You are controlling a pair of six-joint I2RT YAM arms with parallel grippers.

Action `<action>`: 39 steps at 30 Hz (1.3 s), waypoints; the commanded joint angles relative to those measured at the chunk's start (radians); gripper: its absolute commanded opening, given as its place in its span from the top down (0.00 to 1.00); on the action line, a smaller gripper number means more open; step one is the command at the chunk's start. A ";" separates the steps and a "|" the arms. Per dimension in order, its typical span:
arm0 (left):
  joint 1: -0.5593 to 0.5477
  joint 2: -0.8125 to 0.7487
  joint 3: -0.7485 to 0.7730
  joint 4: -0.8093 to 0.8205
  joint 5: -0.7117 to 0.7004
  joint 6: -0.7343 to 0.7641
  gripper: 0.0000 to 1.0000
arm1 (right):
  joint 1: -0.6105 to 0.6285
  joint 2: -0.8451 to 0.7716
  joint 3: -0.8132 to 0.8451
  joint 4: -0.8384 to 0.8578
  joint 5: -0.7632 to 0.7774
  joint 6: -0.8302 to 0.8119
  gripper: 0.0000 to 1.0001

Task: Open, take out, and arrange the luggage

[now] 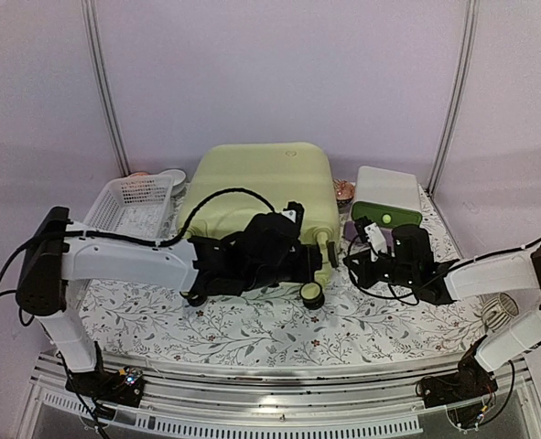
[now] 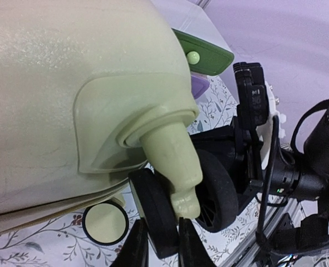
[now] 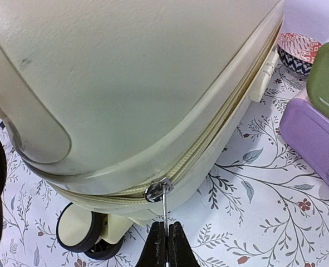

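Observation:
The pale yellow-green luggage (image 1: 252, 183) lies flat at the back middle of the table, zipped shut. My left gripper (image 1: 318, 259) is at its near right corner. In the left wrist view the gripper (image 2: 161, 245) is shut on a black wheel (image 2: 156, 208), one finger on each side, below the pale wheel post (image 2: 172, 156). My right gripper (image 1: 351, 259) is beside the same corner. In the right wrist view it (image 3: 165, 242) is shut on the thin metal zipper pull (image 3: 164, 206), which hangs from the slider (image 3: 157, 191) on the luggage's (image 3: 125, 72) seam.
A white slatted basket (image 1: 133, 201) stands left of the luggage. A small white box (image 1: 389, 187) with a green drawer (image 1: 387, 216) and a purple drawer (image 3: 314, 139) stands at the right. A patterned bowl (image 3: 298, 47) sits between it and the luggage. Another luggage wheel (image 1: 313, 294) rests on the floral tablecloth.

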 commanded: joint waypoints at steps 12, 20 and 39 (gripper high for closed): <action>0.046 -0.538 -0.382 -0.149 0.146 0.134 1.00 | -0.054 0.100 0.165 -0.006 -0.140 -0.120 0.97; 0.052 -0.788 -0.525 -0.283 0.173 0.063 1.00 | -0.057 0.241 0.335 -0.095 0.025 -0.119 0.97; 0.056 -1.014 -0.608 -0.413 0.235 0.043 0.83 | -0.214 0.275 0.479 -0.247 0.047 -0.103 0.59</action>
